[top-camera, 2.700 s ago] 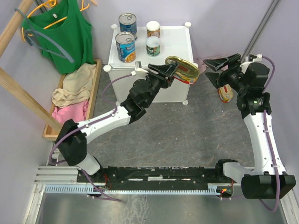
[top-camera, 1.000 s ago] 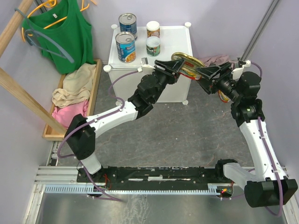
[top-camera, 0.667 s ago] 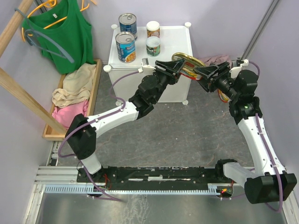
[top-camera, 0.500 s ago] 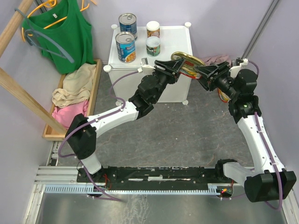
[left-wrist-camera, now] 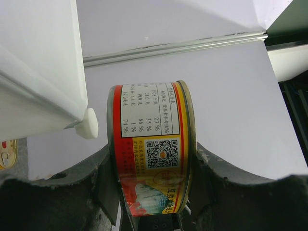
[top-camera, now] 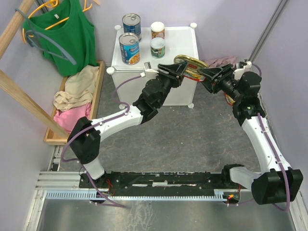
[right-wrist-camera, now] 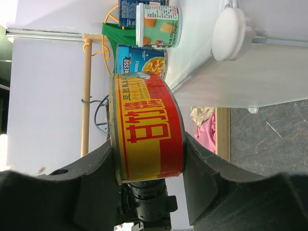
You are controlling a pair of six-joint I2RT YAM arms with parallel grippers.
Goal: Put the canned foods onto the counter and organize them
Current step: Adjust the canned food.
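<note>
A flat oval gold tin with a red label hangs on edge in the air by the counter's front right corner. My left gripper is shut on it from the left, and my right gripper is closed on the same tin from the right. The tin fills the left wrist view and the right wrist view, touching both fingers in each. Two tall blue cans and two small white-topped cans stand on the counter. A second gold tin lies on the floor behind my right arm, partly hidden.
A wooden tray of clothes lies left of the counter, under a green top on a hanger and a slanted wooden pole. A pink cloth lies behind the counter's right side. A metal pole slants at the far right.
My right gripper has moved left from near the floor tin and closed around the tin held by my left gripper. The left arm has kept the tin nearly still.
</note>
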